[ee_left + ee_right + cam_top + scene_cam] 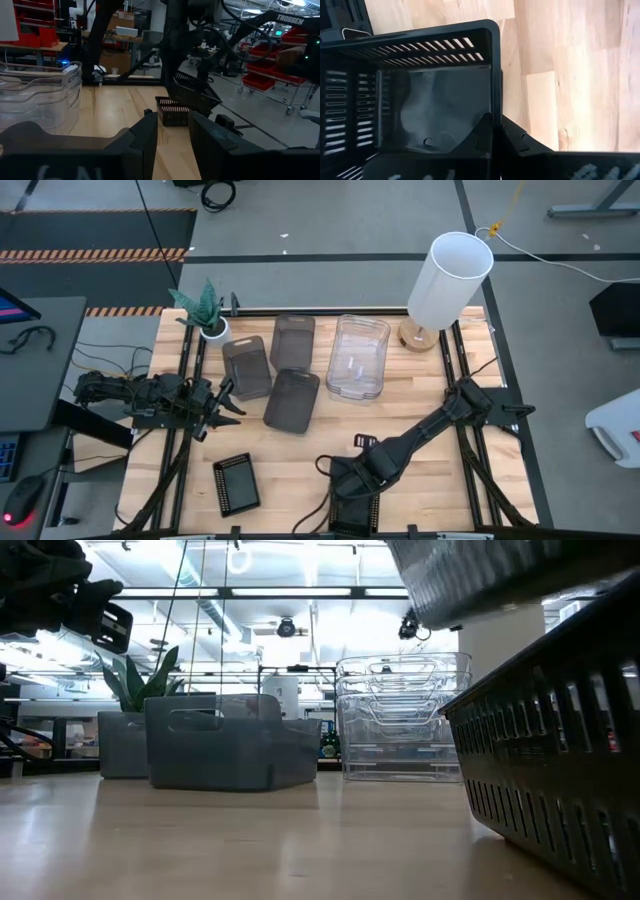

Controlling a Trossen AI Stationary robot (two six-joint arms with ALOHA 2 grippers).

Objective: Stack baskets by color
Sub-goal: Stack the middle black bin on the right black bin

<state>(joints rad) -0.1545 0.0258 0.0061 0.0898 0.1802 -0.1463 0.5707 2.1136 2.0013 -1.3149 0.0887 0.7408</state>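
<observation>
From above we see three grey baskets [272,370] lying beside a stack of clear baskets [358,356], with a potted plant [205,310] and a white cylinder [449,280] along the far edge. One black basket [236,483] lies alone near the front; the right gripper [352,492] sits over another black basket [353,510] at the front edge, while the left gripper [222,405] waits just beside the grey ones. At table height, a black mesh basket [550,750] blocks our right side. From the left wrist, its fingers [145,140] stand apart around nothing, and "TROSSEN" reads on the far arm [287,18]. From the right wrist, its fingers [482,137] pinch the black basket's wall [492,75].
</observation>
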